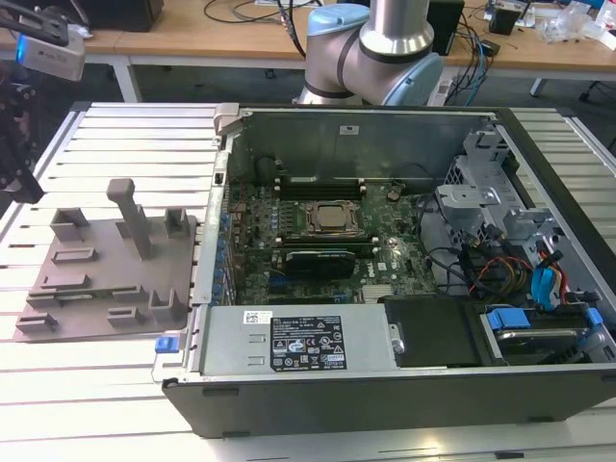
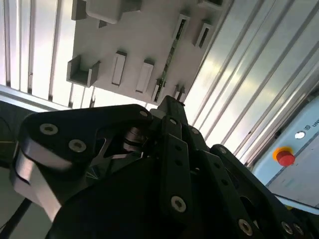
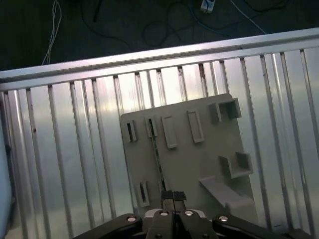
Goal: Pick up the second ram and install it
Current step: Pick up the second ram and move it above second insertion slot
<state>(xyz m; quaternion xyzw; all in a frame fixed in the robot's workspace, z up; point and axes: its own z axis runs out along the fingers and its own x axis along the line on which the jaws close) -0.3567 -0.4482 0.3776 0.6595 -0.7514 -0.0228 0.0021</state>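
Observation:
The second ram is a thin green stick standing on edge in the slots of the grey fixture plate; in the second wrist view the second ram runs between two slots of the fixture plate. My gripper hovers above the stick's near end and in line with it, its fingers closed together with nothing between them. The same gripper points down at the stick. In the exterior view the gripper hangs at the far left, above and to the left of the fixture plate.
The open computer case lies to the exterior view's right of the plate, with the motherboard, CPU socket and long black slots inside. Ribbed metal table slats surround the plate. The arm's base stands behind the case.

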